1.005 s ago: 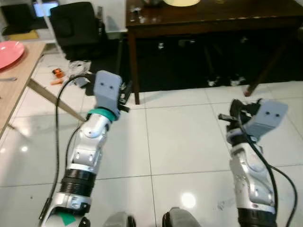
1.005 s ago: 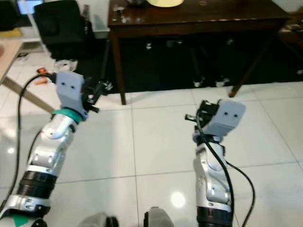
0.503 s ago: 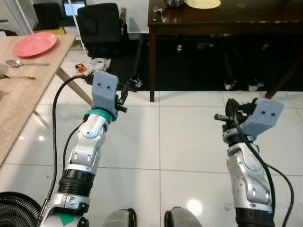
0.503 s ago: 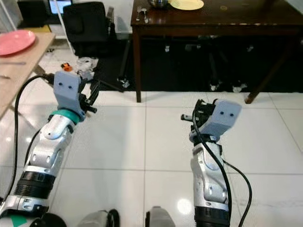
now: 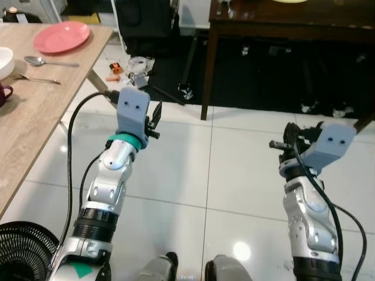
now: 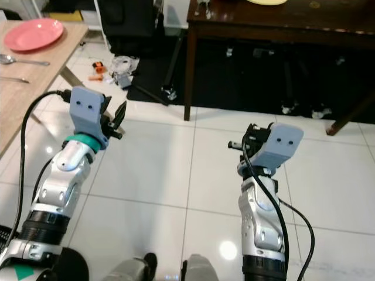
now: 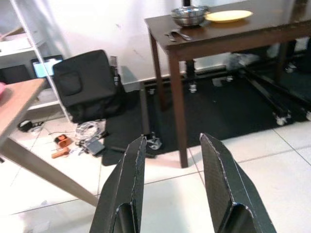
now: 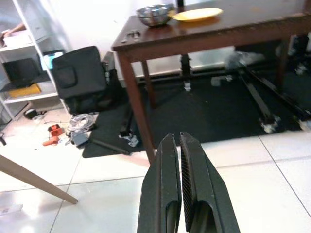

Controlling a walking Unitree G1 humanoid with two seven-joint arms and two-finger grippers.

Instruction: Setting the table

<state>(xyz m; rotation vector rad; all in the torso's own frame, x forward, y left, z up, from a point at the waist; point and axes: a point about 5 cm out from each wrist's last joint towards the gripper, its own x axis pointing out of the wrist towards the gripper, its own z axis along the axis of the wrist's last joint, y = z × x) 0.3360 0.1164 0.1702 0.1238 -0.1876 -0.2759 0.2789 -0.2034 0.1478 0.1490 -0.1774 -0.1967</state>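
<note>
We're holding both arms out over the white floor (image 5: 222, 170), the left gripper (image 7: 171, 184) spread open and empty, the right gripper (image 8: 181, 179) pressed closed, facing the dark table (image 8: 204, 29).

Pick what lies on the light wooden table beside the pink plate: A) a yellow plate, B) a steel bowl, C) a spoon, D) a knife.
C: a spoon lies on the light wooden table just beside the pink plate.
</note>
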